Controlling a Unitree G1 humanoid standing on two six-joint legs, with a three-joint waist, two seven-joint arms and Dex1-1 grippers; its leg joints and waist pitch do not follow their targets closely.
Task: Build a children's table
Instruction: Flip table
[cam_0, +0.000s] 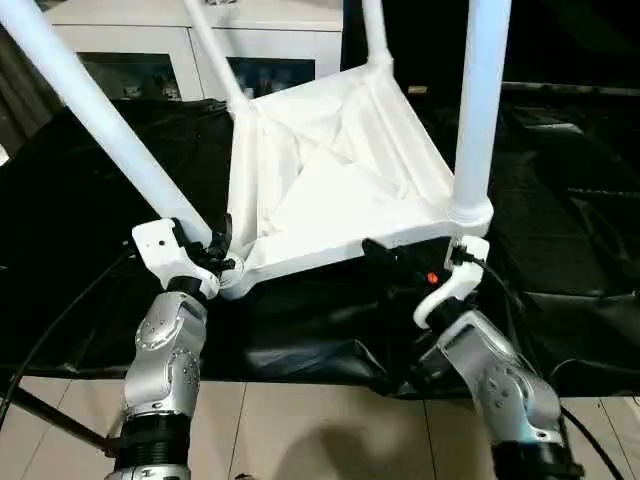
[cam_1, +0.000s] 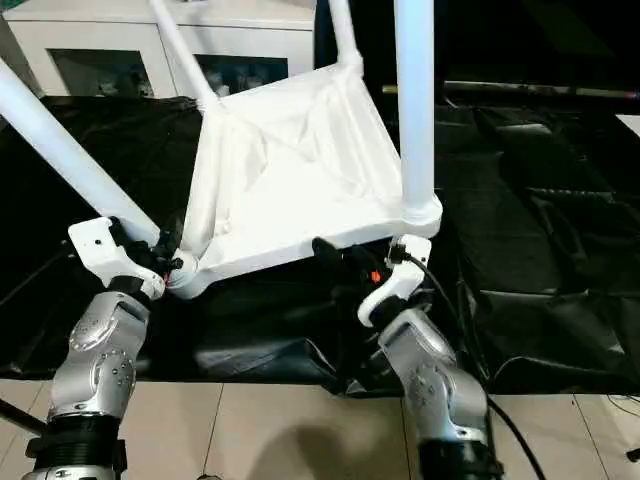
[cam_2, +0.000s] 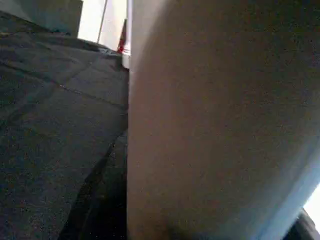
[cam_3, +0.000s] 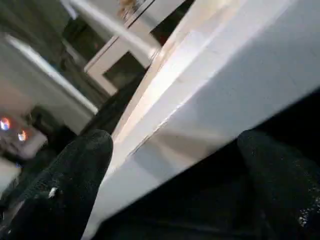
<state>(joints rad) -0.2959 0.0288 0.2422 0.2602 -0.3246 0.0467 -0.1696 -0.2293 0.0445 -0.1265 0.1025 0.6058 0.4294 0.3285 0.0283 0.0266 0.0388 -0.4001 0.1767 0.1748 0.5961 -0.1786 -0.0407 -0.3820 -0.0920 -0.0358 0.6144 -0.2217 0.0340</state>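
Note:
The white children's table top (cam_0: 330, 180) lies upside down and tilted on the black cloth, ribbed underside facing me. Legs stand in all its corner sockets: a near-left leg (cam_0: 100, 120) slanting up to the left, a near-right leg (cam_0: 480, 110), and two far legs (cam_0: 215, 50). My left gripper (cam_0: 212, 250) is shut on the near-left leg just above its socket; that leg (cam_2: 215, 125) looms close in the left wrist view. My right gripper (cam_0: 388, 262) holds the top's near rim (cam_3: 200, 100) beside the near-right socket, with black fingers (cam_3: 75, 185) on either side of it.
A black cloth (cam_0: 90, 170) covers the work surface and hangs over its front edge. A white cabinet with glass doors (cam_0: 150, 50) stands behind at the left. Tiled floor (cam_0: 300, 430) lies below the front edge. Black cables (cam_0: 60, 320) trail by both arms.

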